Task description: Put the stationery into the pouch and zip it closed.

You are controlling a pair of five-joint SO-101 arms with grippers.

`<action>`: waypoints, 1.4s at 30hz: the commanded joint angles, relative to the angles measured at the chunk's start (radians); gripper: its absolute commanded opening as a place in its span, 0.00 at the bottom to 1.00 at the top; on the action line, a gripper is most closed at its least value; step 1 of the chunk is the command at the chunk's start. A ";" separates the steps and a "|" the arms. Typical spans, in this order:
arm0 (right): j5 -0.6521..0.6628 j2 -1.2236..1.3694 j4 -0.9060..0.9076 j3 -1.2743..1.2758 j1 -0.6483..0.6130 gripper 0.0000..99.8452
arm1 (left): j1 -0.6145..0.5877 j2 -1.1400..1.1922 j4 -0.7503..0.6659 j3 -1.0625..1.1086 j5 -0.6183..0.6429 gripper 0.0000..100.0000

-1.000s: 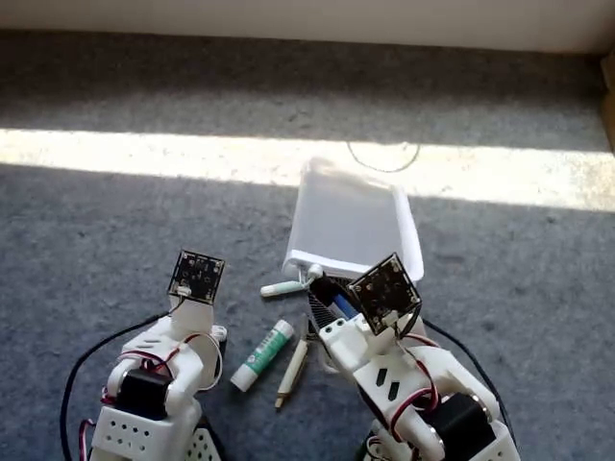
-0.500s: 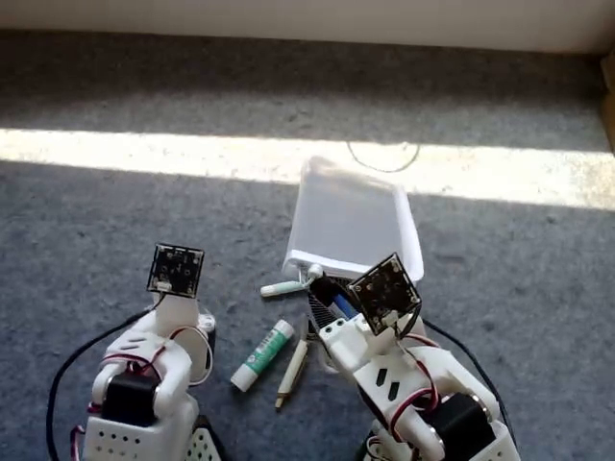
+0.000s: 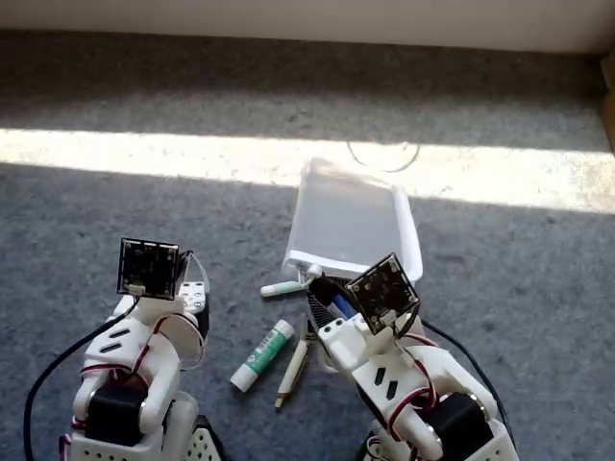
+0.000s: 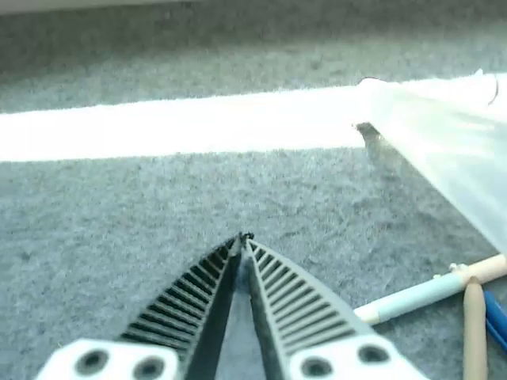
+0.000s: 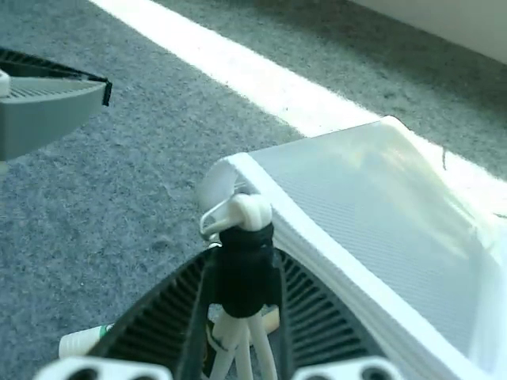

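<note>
The left gripper (image 4: 242,240) has swung away from the pouch (image 3: 351,226), jaws together, empty; the right gripper (image 5: 244,257) clamps the zipper pull at the pouch's mouth.

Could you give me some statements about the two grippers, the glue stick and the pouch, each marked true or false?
1. The right gripper is shut on the zipper pull. True.
2. The left gripper holds the glue stick. False: it is shut on nothing, above the carpet.
3. The glue stick lies outside the pouch. True.
4. The pouch lies behind the arms' bases. False: it lies in front of the right gripper.
</note>
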 commanded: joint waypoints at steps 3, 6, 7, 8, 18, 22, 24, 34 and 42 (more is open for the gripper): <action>0.005 -0.010 -0.035 -0.007 0.090 0.01 | 0.024 -0.007 -0.129 -0.108 0.008 0.01; 0.003 -0.010 -0.031 -0.007 0.096 0.01 | 0.090 -0.007 -0.130 -0.134 0.008 0.01; 0.003 -0.010 -0.031 -0.007 0.096 0.01 | 0.111 -0.007 -0.130 -0.143 0.008 0.01; 0.003 -0.010 -0.031 -0.007 0.096 0.01 | 0.130 -0.005 -0.130 -0.156 0.008 0.01; -0.037 -0.010 -0.030 -0.005 0.097 0.01 | 0.166 -0.005 -0.127 -0.216 0.012 0.01; -0.069 -0.010 -0.033 -0.005 0.097 0.01 | 0.166 -0.008 -0.126 -0.200 0.014 0.01; -0.068 -0.010 -0.031 -0.005 0.097 0.01 | 0.168 -0.008 -0.126 -0.189 0.015 0.01; -0.068 -0.010 -0.035 -0.005 0.097 0.01 | 0.160 -0.008 -0.132 -0.182 0.058 0.02; -0.068 -0.010 -0.036 -0.005 0.096 0.01 | 0.166 -0.007 -0.118 -0.180 0.147 0.18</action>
